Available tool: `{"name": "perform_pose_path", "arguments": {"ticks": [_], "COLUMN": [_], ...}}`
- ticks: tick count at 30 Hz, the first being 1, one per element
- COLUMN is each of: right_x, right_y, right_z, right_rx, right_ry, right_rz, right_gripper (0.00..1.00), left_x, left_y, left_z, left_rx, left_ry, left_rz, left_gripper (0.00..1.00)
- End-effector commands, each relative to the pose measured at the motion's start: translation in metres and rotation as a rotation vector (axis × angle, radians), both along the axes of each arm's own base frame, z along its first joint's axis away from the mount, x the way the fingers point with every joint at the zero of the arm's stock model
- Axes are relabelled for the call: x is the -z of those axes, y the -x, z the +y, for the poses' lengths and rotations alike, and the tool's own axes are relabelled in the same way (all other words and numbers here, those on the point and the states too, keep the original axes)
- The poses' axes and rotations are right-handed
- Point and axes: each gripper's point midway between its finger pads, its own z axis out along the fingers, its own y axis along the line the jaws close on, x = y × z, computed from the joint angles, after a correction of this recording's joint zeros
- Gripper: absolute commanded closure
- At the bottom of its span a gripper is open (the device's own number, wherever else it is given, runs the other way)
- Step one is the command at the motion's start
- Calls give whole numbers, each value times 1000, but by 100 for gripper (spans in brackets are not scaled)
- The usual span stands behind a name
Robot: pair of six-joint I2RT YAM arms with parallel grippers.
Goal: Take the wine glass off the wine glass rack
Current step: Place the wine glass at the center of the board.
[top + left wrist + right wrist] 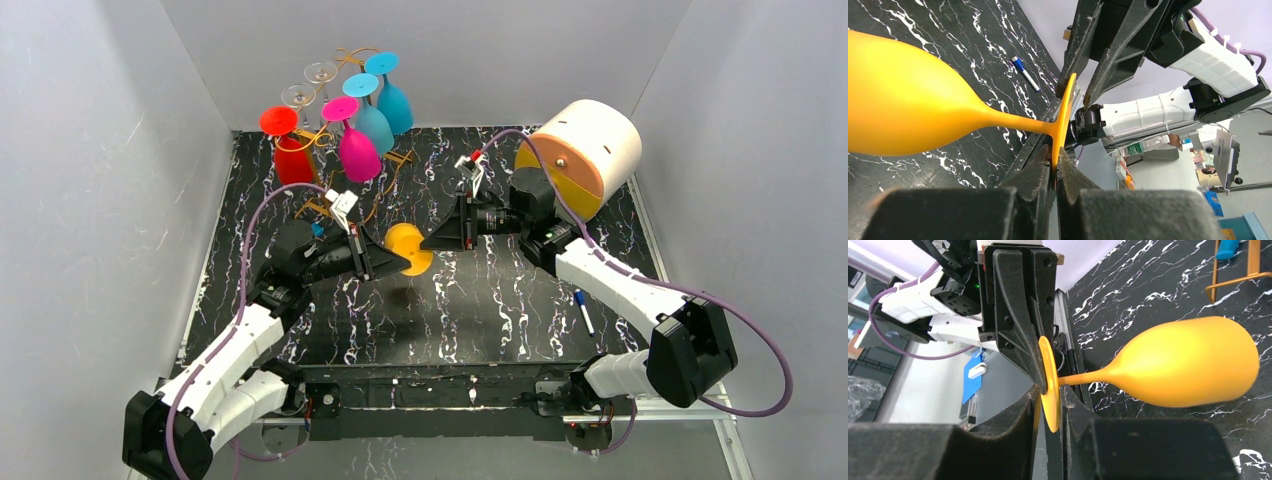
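Operator: Glass first. Where is it?

Observer: The orange wine glass (408, 245) is off the rack (402, 157) and hangs upside down in the air, at the middle of the overhead view. The rack stands at the upper left of that frame, loaded with red, pink, blue and clear glasses.

Operator: Who has it?

Observer: The left gripper (1054, 165) is clenched on the rim of the foot (1064, 115). Both pads press flat on the thin disc, low in the left wrist frame. The right gripper (1050, 395) sits around the same foot from the other side, but it is still closing. One finger lies along the disc and the other stands apart from it.

Operator: So it looks like a handover with one side still closing. How do I do it well?

Observer: I'd close the right gripper on the foot, then open the left and back it straight out along the plane of the foot, so neither finger drags the disc sideways. The left pinch is near the edge, and the bowl (1193, 362) hangs far out on the stem (1013, 122). A nudge could swing the glass round in that grip.

Operator: And after that?

Observer: Keep the right wrist level and move slowly. Set the glass down on bare tabletop, away from the pen (583, 310) at the lower right and the round drum (585, 150) at the upper right.
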Motion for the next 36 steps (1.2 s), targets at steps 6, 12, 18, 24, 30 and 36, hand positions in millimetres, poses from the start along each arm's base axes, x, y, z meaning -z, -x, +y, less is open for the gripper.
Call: {"name": "perform_pose_path", "arguments": {"ticks": [6,12,18,24,30,36], "right_x": [-18,-23,-20,-19,-23,-20], "right_y": [22,12,4,-1,0,2], "right_z": [0,1,-1,-1,0,3], "right_rx": [-109,-48,29,67,70,40], "right_ry": [-40,-61,-105,-114,-140,-134], "right_rz": [-141,-211,-254,-259,-248,-209], "right_gripper": [96,99,99,99,99,99], "left_x": [-5,7,14,1,-2,-8], "left_y": [14,7,12,5,4,-7], "left_z": [-7,-5,-5,-8,-19,-14], "left_rx": [63,40,47,-15,4,-79], "left_ry": [-16,-85,-89,24,113,129], "left_rz": [-71,-46,3,-14,15,-27], "left_gripper": [100,65,46,49,69,76]}}
